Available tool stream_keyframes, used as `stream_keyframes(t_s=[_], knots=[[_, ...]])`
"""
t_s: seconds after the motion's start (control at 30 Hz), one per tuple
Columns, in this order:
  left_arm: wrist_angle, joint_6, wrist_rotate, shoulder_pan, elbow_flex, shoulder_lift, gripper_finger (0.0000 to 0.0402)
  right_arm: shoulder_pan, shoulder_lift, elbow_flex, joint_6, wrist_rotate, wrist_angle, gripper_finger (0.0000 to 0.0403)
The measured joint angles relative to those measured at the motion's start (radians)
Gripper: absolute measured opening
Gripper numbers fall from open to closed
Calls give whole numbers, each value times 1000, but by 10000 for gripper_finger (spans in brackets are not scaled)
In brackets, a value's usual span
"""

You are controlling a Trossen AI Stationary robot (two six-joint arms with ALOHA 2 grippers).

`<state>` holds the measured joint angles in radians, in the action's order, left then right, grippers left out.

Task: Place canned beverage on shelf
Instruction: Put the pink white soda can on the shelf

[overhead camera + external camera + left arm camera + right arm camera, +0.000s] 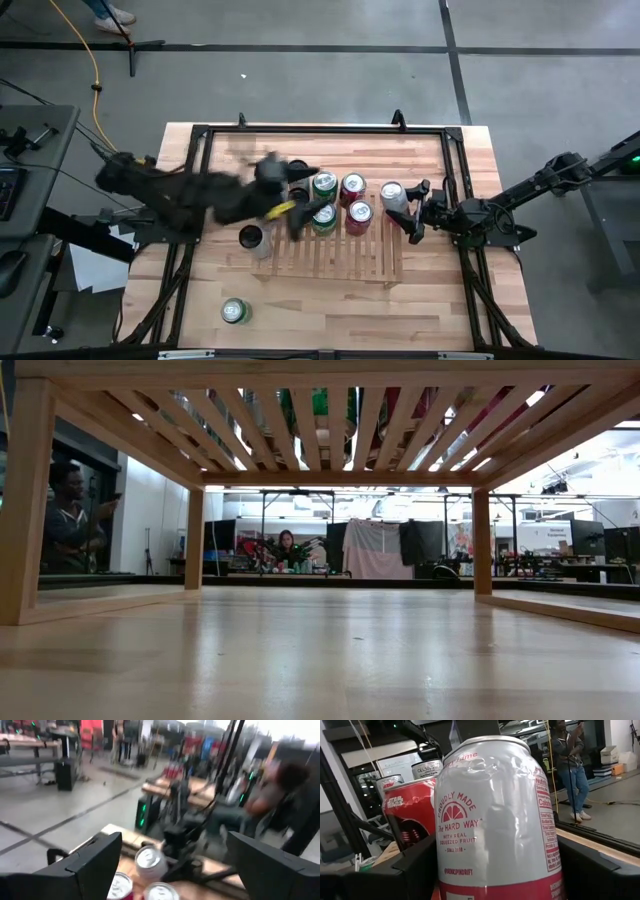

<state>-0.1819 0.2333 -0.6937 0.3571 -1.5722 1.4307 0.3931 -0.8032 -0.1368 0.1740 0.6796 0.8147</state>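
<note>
The slatted light-wood shelf [340,250] stands mid-table with several cans on its far part: two green [323,186], two red [352,186] and a white one [392,194]. The white can [495,815] stands upright between the open fingers of my right gripper [408,212], which reaches in level from the table's right. My left gripper [298,206], blurred, hovers open over the shelf's left part beside the green cans with nothing between its fingers [95,865]. In the low view, the slats [320,430] show from below and no gripper shows. My right gripper has one finger [417,862] on each side of the white can's lower wall [490,870], coming level from the table's right. I cannot tell whether the fingers touch the can. The can stands upright on the shelf.
A pale can with a dark top [250,238] stands on the shelf's left edge, and a green can [235,311] on the table near the front edge. A black frame [320,130] rims the table. People show in the room beyond [70,520].
</note>
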Motion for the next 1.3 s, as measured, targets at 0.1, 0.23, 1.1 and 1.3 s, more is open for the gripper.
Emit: stream_keyframes(t_s=[0.1,0.23,1.1,1.3], knots=[[-101,-7,106,-104,-125,119,336,0,0,0,8,-4,-2,323],[-169,5,238,-212,-274,258,275,0,0,0,7,-8,-5,323],[-232,44,644,-362,-451,560,0,0,0,1,1,-15,-18,323],[-204,39,650,-352,-451,614,0,0,0,2,2,-37,-22,323]])
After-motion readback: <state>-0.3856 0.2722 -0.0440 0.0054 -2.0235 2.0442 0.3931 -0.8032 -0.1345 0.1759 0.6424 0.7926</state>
